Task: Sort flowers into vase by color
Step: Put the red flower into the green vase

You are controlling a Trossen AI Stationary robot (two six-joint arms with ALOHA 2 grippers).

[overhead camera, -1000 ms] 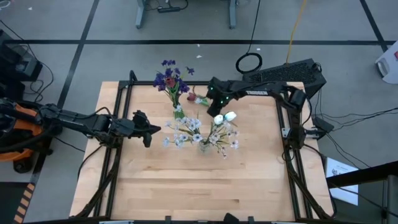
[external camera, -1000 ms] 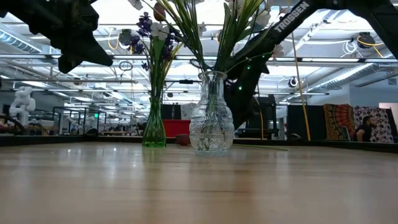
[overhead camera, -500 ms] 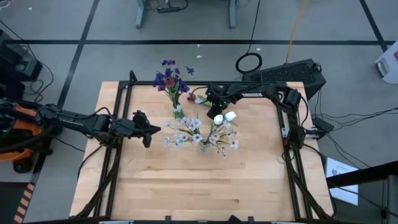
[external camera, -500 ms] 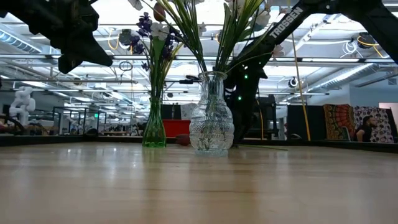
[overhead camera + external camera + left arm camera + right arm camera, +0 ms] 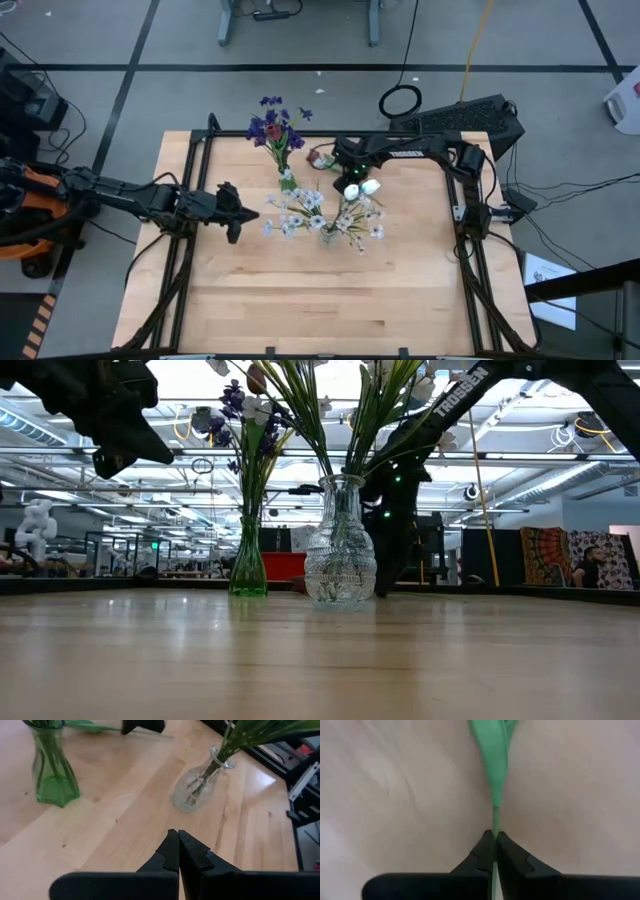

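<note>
You have a pale, light-grained wooden tabletop (image 5: 300, 300) framed in black. Toward its far edge stands a green glass vase (image 5: 247, 565) holding purple flowers (image 5: 270, 125) with a dark red bud among them. Nearer the middle, a clear cut-pattern glass vase (image 5: 341, 555) carries white tulip buds (image 5: 362, 188) and pale white-lilac sprays (image 5: 295, 212). A bright green stem (image 5: 494, 765) lies on the wood. Both arms are dark.

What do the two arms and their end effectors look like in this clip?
Both arms are dark, near-black, jointed links. The left arm carries black cabling; the right arm shows white TROSSEN lettering in the low view, with small green lights near its wrist. The left end effector and the right end effector each end in two slim, tapered black fingers.
</note>
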